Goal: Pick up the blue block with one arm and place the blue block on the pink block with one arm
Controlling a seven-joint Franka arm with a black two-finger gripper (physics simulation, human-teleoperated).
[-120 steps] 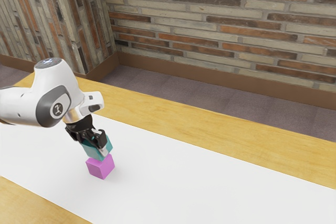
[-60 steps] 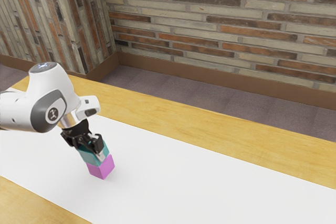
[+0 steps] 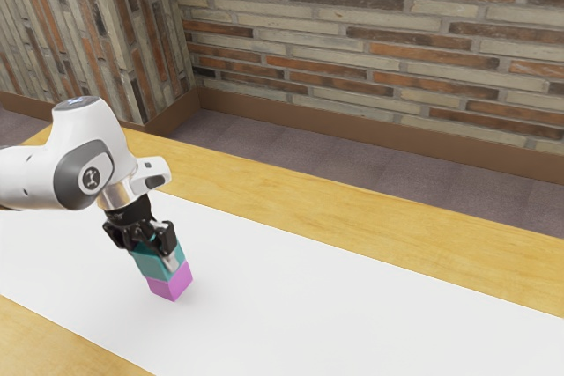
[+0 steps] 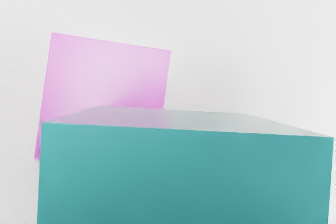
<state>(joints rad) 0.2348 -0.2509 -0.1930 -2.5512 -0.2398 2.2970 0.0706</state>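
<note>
The blue block point(image 3: 162, 261), teal in colour, rests on top of the pink block point(image 3: 172, 283) on the white mat at the exterior view's lower left. My gripper point(image 3: 150, 242) comes down on it from the upper left, tilted, and is shut on the blue block's upper part. In the wrist view the blue block point(image 4: 184, 174) looms large just under my hand. The pink block point(image 4: 105, 77) shows beyond it, set off to one side, so the two do not line up squarely.
A white mat point(image 3: 352, 305) covers the middle of the wooden table point(image 3: 397, 217). Brick walls stand behind the table, and a purple-grey floor lies between them and its far edge.
The gripper came down with the blue block until it met the pink block. In the last half second the arm shifted only slightly.
</note>
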